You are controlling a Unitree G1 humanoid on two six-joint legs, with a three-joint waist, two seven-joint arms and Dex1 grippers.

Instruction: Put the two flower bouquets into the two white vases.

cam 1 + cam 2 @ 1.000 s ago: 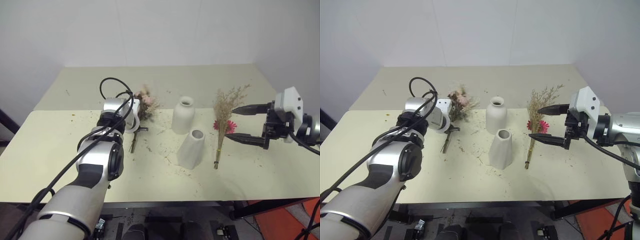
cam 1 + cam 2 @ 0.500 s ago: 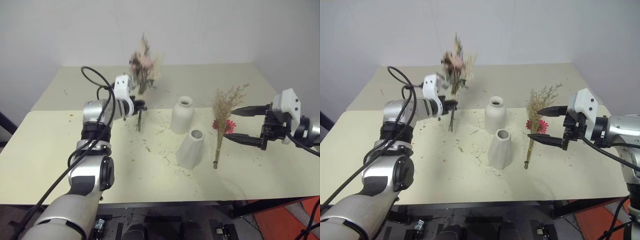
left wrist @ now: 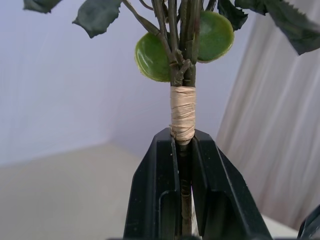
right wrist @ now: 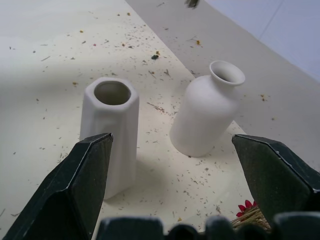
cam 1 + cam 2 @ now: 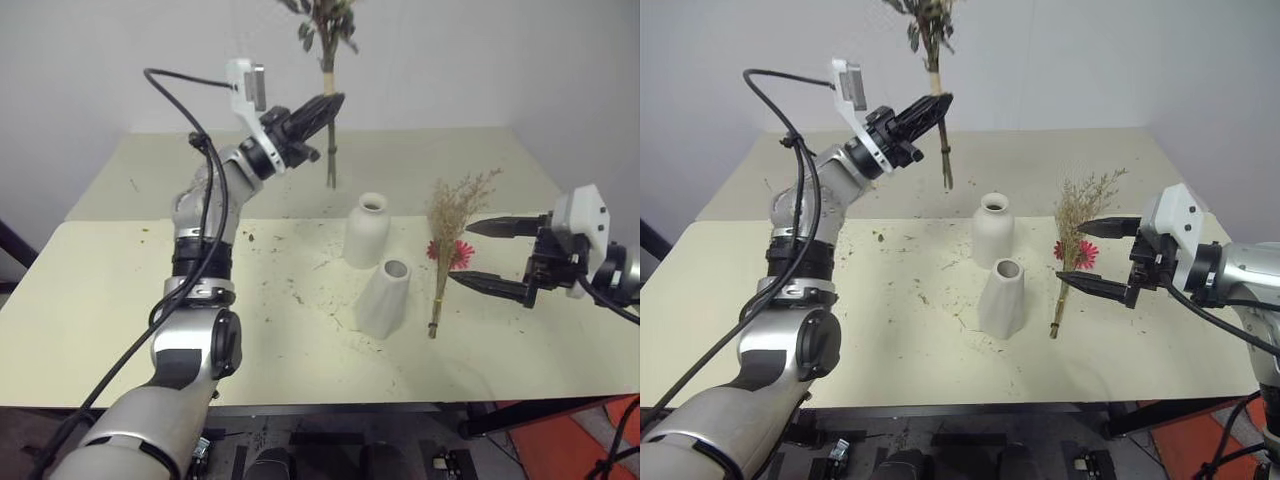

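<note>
crumb-littered desk [image 5: 120, 300] | rose bunch [image 5: 328, 60] up in the air, stems pinched in left tool [image 5: 325, 104] | beige sprigs [image 5: 446, 250] lying beside cone vase [image 5: 382, 298], bottle vase [image 5: 366, 229] behind | right tool [image 5: 482, 254] wide open, empty

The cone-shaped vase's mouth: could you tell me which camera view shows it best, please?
The right wrist view shows it best: the cone-shaped vase stands close between the open right gripper fingers, its empty mouth seen from above. The two eye views show the whole vase smaller, in front of the bottle-shaped vase, mouth foreshortened.
</note>
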